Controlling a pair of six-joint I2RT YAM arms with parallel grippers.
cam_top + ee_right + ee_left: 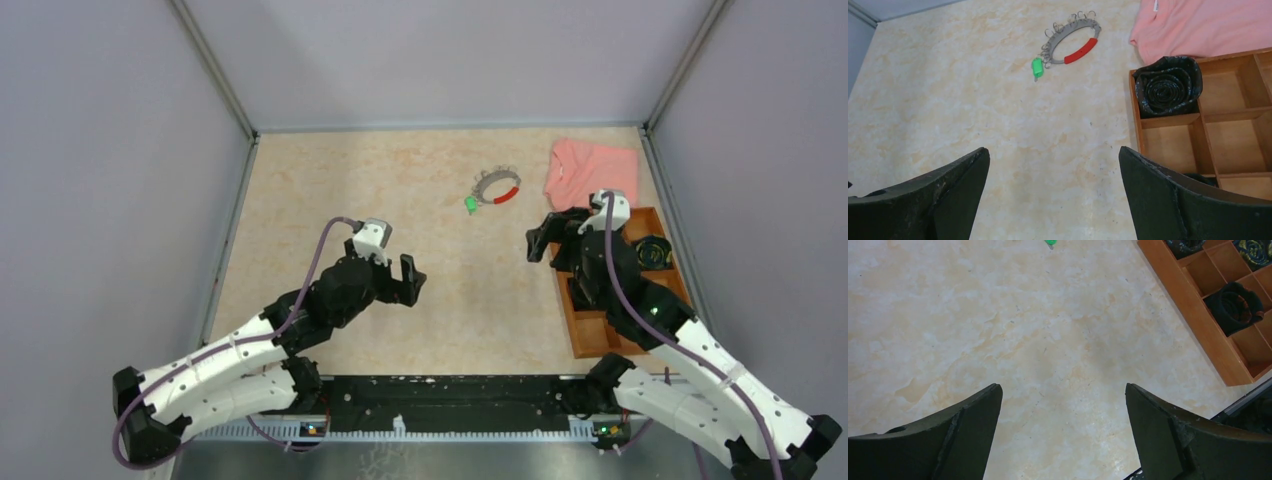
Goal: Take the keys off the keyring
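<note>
Left claw (pixel 413 277): jaws spread wide, nothing between them. Its wrist view showed only bare worktop (pixel 1048 340) under the gap.

Right claw (pixel 535 246): likewise wide open and empty, poised beside the wooden compartment tray (pixel 585 325), which held a black coiled bundle (pixel 1168 87).

Farther out, the keyring (pixel 483 183) lay flat on the worktop, well apart from both claws and nearer the right one. Its red sleeve (pixel 1080 51) faced the right claw. The green-headed key (pixel 1037 68) lay at the hoop's left end, touching it. The small silvery wire loops were clustered along the far arc, apparently threaded on. A pink cloth (pixel 590 170) lay just beyond the tray.

Progress, as judged: none. No key was seen loose on the worktop, and nothing was gripped. All of it remained: reaching the ring, pinning it, and working each key off.
</note>
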